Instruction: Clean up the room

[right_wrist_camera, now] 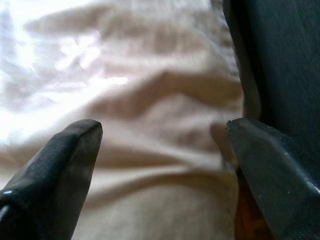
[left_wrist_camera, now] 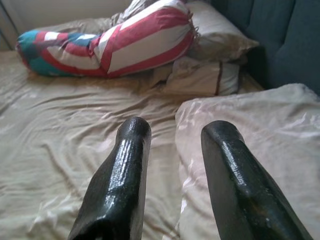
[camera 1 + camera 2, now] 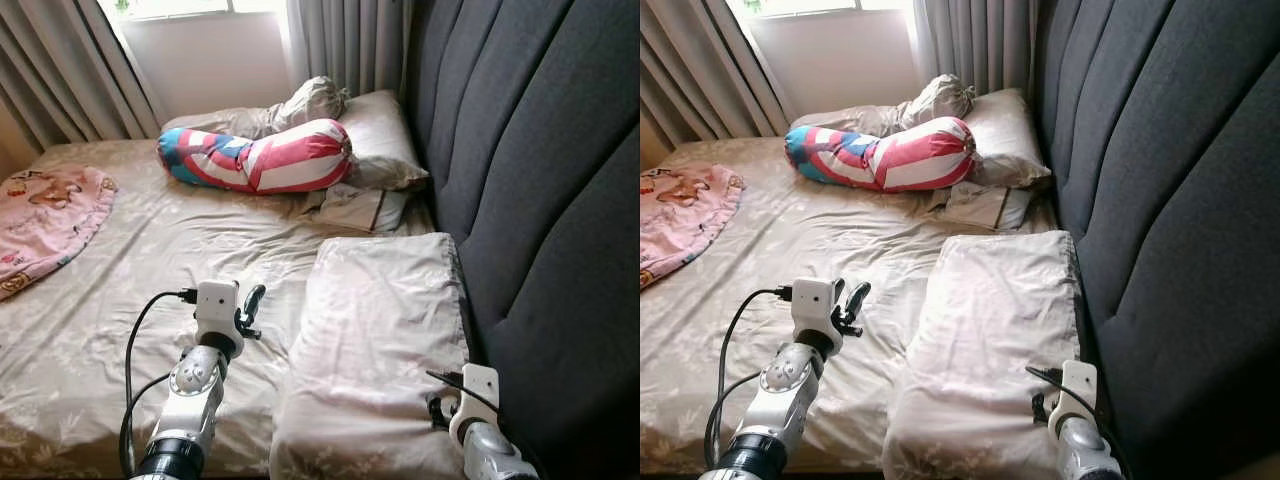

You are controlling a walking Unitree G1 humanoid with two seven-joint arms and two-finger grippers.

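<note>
Up front, the left gripper [image 2: 172, 135] is raised above the beige bedsheet [image 3: 150, 300], its two black fingers [image 2: 125, 175] spread apart with nothing between them, pointing across the bed toward the bolster. Just beside it, on the robot's right, lies a large cream pillow [image 3: 380, 330], flat on the mattress with one long edge against the dark grey padded headboard [image 3: 530, 200]. The right gripper [image 1: 162, 137] sits low over the near corner of this same pillow, close to the headboard; its fingers [image 1: 60, 160] are wide apart and hold nothing, with the pillow's wrinkled fabric beneath them and the headboard's dark edge along one side.

Farther up the bed, a bolster [image 3: 260, 160] striped in red, white and blue with a teal end lies across the sheet. Behind and beside it are a second cream pillow [image 3: 375, 135] leaning at the headboard corner and a crumpled beige cloth [image 3: 310, 100] bunched on top. A smaller folded pillow with a dark stripe [image 3: 360, 208] lies between the bolster and the large pillow. At the far left edge of the bed rests a pink blanket with a cartoon print [image 3: 45, 225]. Grey curtains [image 3: 350, 40] hang on either side of a bright window [image 3: 190, 8] behind the bed.
</note>
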